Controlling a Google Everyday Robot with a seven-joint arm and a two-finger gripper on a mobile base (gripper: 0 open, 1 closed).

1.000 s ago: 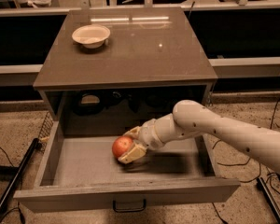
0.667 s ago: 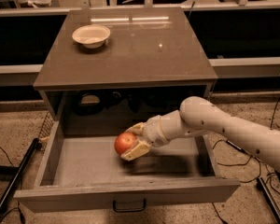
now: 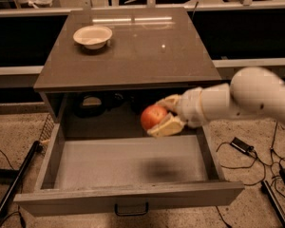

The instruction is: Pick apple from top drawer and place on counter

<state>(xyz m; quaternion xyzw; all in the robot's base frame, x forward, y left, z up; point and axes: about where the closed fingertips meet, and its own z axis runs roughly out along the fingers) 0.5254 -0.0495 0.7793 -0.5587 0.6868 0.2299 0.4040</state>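
Observation:
My gripper [image 3: 162, 115] is shut on the apple [image 3: 152, 116], a small red-orange fruit, and holds it in the air above the open top drawer [image 3: 128, 164], just below the counter's front edge. The pale fingers [image 3: 166, 126] clasp the apple from above and below. The white arm reaches in from the right. The drawer is pulled out, its grey floor bare, with a dark handle [image 3: 131, 209] on the front panel. The glossy grey-brown counter [image 3: 147, 46] lies above and behind the apple.
A white bowl [image 3: 92, 35] stands on the counter's back left. Dark items sit in the recess behind the drawer [image 3: 92, 103]. Cables and a small black device [image 3: 241, 145] lie on the speckled floor at right. A dark bar [image 3: 14, 182] leans at left.
The gripper has lifted the apple off the drawer floor and carried it up and to the right, to just under the counter's edge. The arm has risen with it.

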